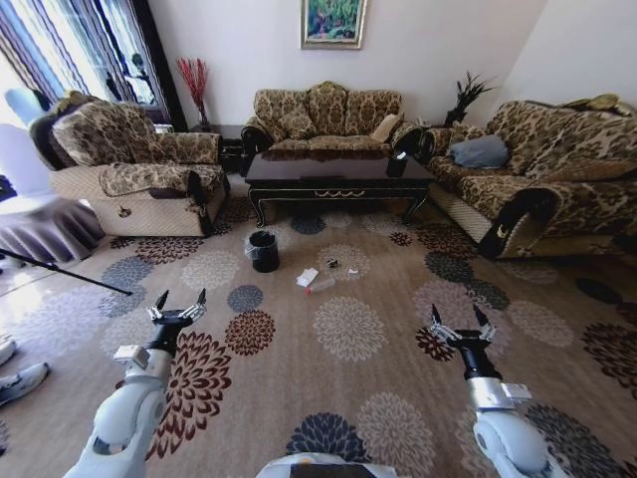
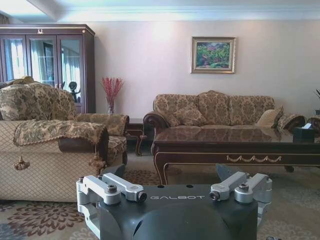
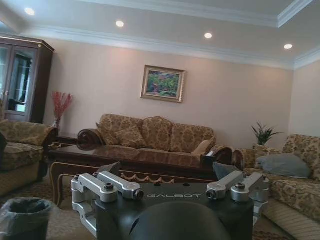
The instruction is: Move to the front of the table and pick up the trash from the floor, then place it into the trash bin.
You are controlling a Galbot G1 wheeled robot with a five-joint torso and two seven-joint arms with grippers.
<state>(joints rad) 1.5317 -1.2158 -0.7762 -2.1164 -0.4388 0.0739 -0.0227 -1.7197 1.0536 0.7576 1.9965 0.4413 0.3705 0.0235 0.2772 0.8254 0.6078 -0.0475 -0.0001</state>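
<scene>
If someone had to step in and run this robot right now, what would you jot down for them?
Left gripper: open, empty, held out low over the floor.
Right gripper: open, empty, likewise.
Trash: white paper, a clear bottle and small scraps lie on the carpet in front of the table, some way ahead of both grippers.
Trash bin: stands on the floor near the table's left front leg, left of the trash.
Done: nothing picked up.
Left: drive closer, pick up each piece, drop it into the bin.

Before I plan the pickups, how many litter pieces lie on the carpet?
4 that I can make out, clustered in front of the table, right of the trash bin: white paper, a clear bottle, a small dark scrap and a small white one. Smaller bits may escape notice.
</scene>
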